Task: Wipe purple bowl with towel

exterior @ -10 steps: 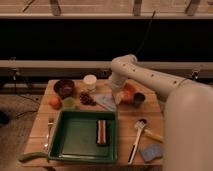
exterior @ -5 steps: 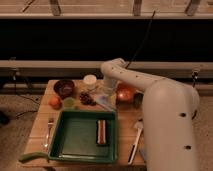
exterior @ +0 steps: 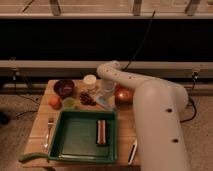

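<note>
The purple bowl (exterior: 64, 87) stands at the back left of the wooden table (exterior: 41, 125), dark inside. A pale grey-blue towel (exterior: 103, 103) lies flat near the table's middle, just behind the green tray. My arm reaches in from the lower right, bends at the back and points down. My gripper (exterior: 105, 95) hangs right over the towel, open, about a bowl's width to the right of the purple bowl. The arm hides the towel's far edge.
A white cup (exterior: 90, 80) and a dark red snack pile (exterior: 87, 98) sit between bowl and gripper. An orange bowl (exterior: 123, 95) is right of the gripper. The green tray (exterior: 75, 137) holds a brown bar (exterior: 101, 131). An orange fruit (exterior: 54, 101) and a fork (exterior: 49, 131) lie left.
My arm has moved slightly left near the table's middle, bringing the gripper down over the towel. The objects on the table have stayed put.
</note>
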Controlling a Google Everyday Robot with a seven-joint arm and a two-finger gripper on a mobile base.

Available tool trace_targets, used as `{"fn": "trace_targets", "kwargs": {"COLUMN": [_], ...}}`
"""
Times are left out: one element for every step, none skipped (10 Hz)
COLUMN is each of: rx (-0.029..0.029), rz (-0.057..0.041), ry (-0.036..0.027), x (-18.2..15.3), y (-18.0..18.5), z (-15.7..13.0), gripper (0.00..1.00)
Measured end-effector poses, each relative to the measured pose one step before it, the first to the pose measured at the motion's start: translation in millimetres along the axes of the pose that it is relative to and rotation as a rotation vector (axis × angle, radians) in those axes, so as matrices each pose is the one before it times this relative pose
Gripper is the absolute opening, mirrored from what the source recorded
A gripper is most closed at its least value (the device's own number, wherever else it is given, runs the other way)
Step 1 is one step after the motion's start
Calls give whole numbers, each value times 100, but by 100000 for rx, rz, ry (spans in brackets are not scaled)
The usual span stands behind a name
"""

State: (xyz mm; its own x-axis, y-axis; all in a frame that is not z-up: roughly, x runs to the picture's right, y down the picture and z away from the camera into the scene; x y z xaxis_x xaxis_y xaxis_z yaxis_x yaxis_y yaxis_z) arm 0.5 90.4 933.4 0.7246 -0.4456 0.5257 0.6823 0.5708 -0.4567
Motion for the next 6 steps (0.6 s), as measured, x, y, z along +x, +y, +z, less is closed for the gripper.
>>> {"fn": "trace_targets", "kwargs": {"rx": [-1109, -1124, -903, -1155, -1023, -767], "rz": [-294, -215, -304, -497, -727, -664], "ry": [482, 291, 304, 295, 428, 337], "x": [-53, -62, -28, -62, -42, -68], "y": [7, 75, 79, 166, 157, 65], "z": [332, 345, 239, 344, 291, 237], "gripper": [80, 80, 80, 78, 70, 59]}}
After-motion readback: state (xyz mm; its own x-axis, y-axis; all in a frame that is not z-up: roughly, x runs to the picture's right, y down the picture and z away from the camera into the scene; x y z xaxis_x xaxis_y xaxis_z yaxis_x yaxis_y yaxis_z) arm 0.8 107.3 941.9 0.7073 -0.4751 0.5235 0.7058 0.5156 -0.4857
